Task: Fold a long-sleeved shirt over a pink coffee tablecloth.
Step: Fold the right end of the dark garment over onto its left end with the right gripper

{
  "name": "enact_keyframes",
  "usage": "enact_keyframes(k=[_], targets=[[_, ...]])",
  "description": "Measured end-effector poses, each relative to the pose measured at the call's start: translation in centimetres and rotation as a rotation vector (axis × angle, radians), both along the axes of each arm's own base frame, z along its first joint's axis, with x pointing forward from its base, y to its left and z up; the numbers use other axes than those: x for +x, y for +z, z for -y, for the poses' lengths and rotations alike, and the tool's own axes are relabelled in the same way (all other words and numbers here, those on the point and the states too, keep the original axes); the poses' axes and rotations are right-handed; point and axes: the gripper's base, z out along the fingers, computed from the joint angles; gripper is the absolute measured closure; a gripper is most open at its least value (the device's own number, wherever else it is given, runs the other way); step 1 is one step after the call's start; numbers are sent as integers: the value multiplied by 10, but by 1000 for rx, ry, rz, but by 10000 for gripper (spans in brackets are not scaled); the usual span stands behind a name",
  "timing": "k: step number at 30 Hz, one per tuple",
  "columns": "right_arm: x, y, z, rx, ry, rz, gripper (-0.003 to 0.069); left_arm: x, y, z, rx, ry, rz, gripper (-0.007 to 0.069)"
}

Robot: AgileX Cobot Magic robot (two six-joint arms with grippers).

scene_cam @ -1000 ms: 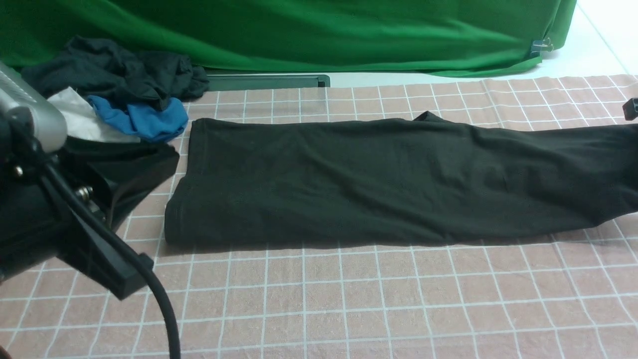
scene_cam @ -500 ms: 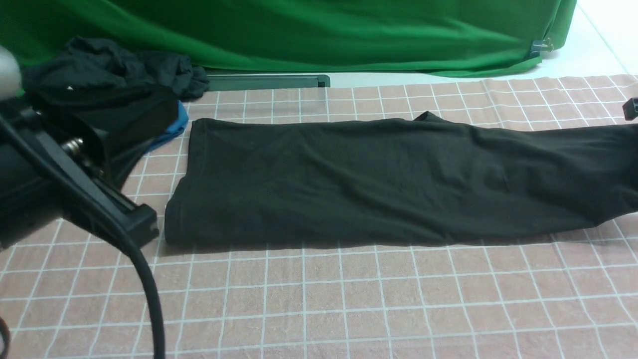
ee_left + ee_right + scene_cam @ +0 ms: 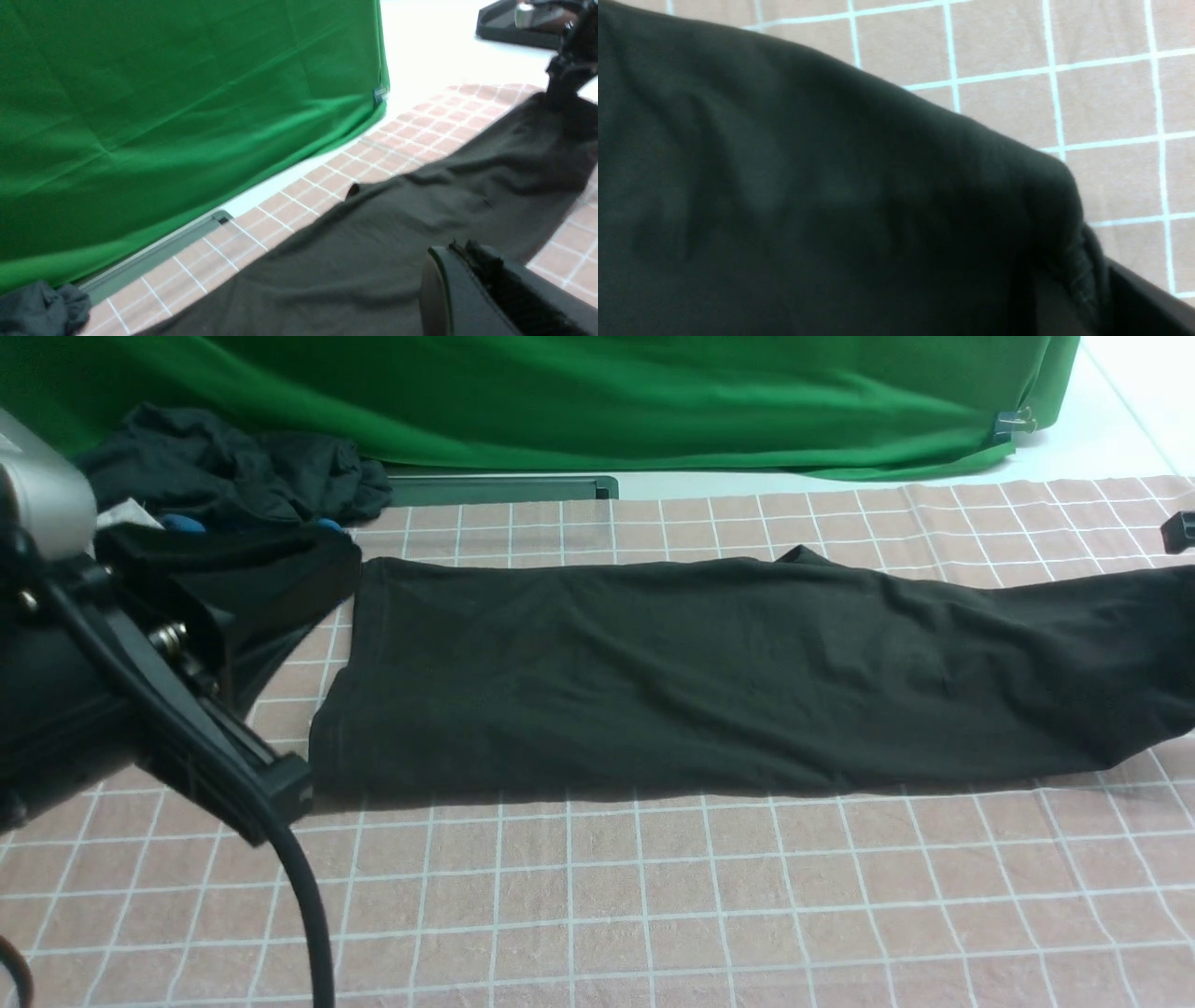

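the long-sleeved shirt (image 3: 709,681) was laid banded across the pink coffee tablecloth (image 3: 653,896), its right-edge end seemingly pinched by the right gripper (image 3: 567,88); the jaws of the left gripper (image 3: 280,789) could not be judged. the fold could be skewed by uneven pulling.

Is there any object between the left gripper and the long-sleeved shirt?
Nothing visible does. The left gripper is beside the left edge of the long-sleeved shirt; the bunched clothes lie farther back, not between them.

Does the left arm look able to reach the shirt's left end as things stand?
Probably yes: the left gripper hangs open right at the shirt's left edge, with nothing lying between them; the clothes pile sits behind it.
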Motion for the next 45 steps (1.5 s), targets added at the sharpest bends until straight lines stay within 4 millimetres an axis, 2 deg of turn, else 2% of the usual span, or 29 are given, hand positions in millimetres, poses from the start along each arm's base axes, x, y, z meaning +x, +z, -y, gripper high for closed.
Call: enact_keyframes(k=[19, 24, 28, 31, 33, 40, 45], targets=[[-1, 0, -1, -1, 27, -6, 565, -1, -3, 0, 39, -16, -21, 608], [-3, 13, -9, -5, 47, 22, 565, -1, -5, 0, 93, -21, -5, 608], [-11, 42, -31, 37, 89, 101, 565, -1, -6, -1, 121, -24, 2, 608], [-14, 59, -56, 102, 140, 158, 565, -1, -6, -1, 123, -25, 3, 608], [-14, 61, -64, 119, 158, 168, 565, -1, -6, -1, 125, -25, 4, 607], [-12, 71, -131, 299, 321, 246, 565, -1, -6, -1, 126, -26, 1, 607], [-13, 78, -170, 413, 402, 310, 565, -1, -6, -1, 128, -27, -1, 607]])
